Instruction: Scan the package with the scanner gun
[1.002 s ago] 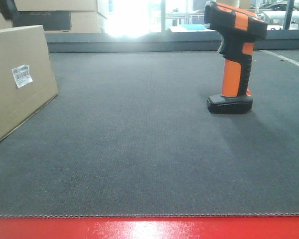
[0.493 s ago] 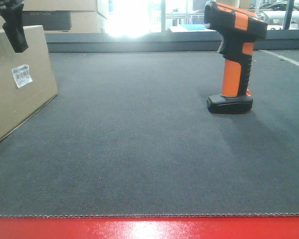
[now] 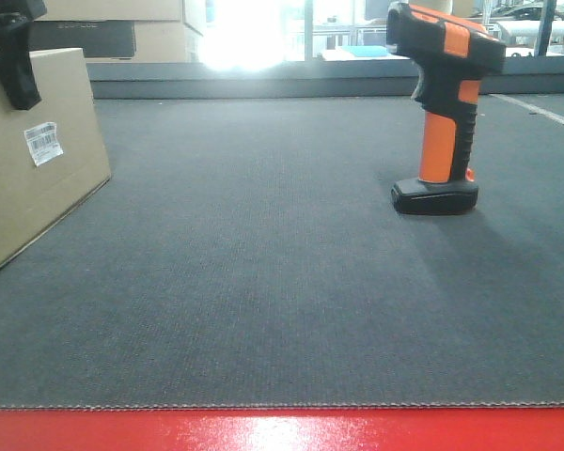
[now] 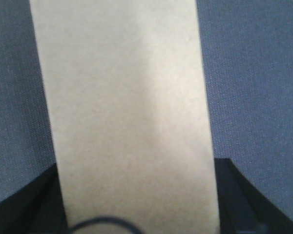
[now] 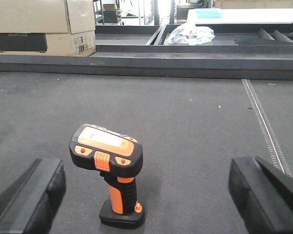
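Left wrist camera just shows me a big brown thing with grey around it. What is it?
Observer: That's the package, a plain brown box. The front view shows a small white barcode label on its side.
Operator: Where's the scanner gun?
Observer: The scanner gun stands upright on its black base, over on the right of the grey mat, apart from the package.
Operator: Is anybody holding it?
Observer: No. The right gripper is open, and the scanner gun stands ahead of it, untouched.
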### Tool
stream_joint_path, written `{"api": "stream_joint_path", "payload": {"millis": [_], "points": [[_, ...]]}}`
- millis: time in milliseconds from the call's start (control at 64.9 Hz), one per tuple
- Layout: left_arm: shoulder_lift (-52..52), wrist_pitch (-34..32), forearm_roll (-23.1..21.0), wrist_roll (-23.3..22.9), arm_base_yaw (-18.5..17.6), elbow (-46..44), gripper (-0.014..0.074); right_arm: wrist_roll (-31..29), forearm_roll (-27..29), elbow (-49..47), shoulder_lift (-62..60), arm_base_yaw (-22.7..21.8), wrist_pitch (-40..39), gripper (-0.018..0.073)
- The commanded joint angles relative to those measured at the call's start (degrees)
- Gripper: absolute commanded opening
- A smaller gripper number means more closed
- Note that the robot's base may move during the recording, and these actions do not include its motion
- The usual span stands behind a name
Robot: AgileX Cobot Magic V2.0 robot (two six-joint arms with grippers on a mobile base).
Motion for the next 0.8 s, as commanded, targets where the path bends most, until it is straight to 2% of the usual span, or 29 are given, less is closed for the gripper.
{"api": "stream_joint_path", "payload": {"millis": [0, 92, 200, 308, 385, 493, 555, 663, 786], "points": [[-0.36, -0.07, -0.74, -0.44, -0.26, -0.55, -0.0111, -0.05, -0.16, -0.12, 0.26, 0.13, -0.6, 0.0569], [-2.15, -0.07, -2.53, -0.44, -0.26, -0.55, -0.0111, -0.05, -0.16, -0.12, 0.26, 0.13, -0.45, 0.0569], [-5.23, -0.07, -6.61, -0.44, -0.12, -0.55, -0.0111, -0.05, 0.63, -0.12, 0.26, 0.21, 1.52, 0.0569], [-8.25, -0.07, -14.25, -0.23, 1.03, -0.55, -0.0111, -0.05, 1.41, -0.12, 0.26, 1.17, 4.06, 0.0569], [-9.63, -0.07, -20.39, -0.09, 2.25, -0.55, -0.0111, -0.05, 1.41, 0.0, 0.26, 3.39, 4.87, 0.0569], [-9.84, -0.07, -26.58, 0.19, 4.5, -0.55, -0.0111, -0.05, 1.41, 1.51, 0.26, 6.77, 4.76, 0.0569], [-9.71, -0.07, -28.04, 0.19, 5.58, -0.4, -0.0111, -0.05, 1.41, 3.66, 0.26, 8.5, 3.82, 0.0569], [-9.71, -0.07, -28.18, 0.19, 6.16, 0.14, -0.0111, -0.05, 2.03, 10.13, 0.26, 11.21, -1.59, 0.0569], [-9.71, -0.07, -28.18, 0.19, 6.03, 0.24, -0.0111, -0.05, 4.68, 18.56, 0.47, 12.17, -15.01, 0.0569]]}}
